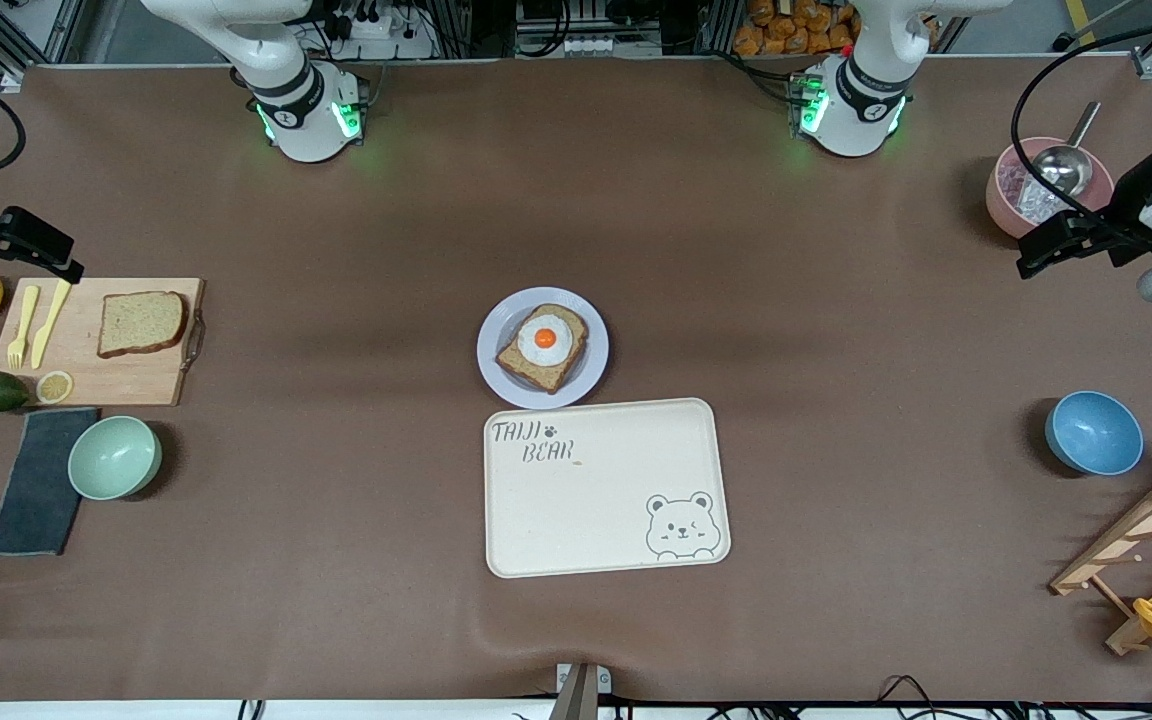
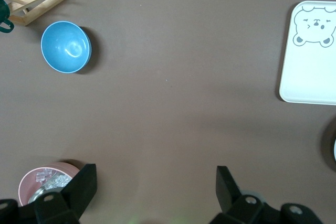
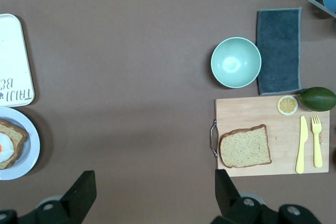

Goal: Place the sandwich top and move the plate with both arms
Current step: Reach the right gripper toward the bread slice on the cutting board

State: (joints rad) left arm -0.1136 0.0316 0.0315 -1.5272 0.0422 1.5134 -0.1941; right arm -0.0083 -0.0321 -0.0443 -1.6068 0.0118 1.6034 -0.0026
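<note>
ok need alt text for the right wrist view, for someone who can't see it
The right gripper hangs open over bare brown table. A plain bread slice lies on a wooden cutting board with a yellow knife, fork and lemon slice. A mint bowl stands beside the board.

Sandwich top on board; plate touching tray.

SITE: robotics lab — staged kitchen bench | EVIDENCE: two white arms standing on green-lit bases along a brown-covered table; aluminium framing and cables running along its edge — toy food lying on a cutting board
</note>
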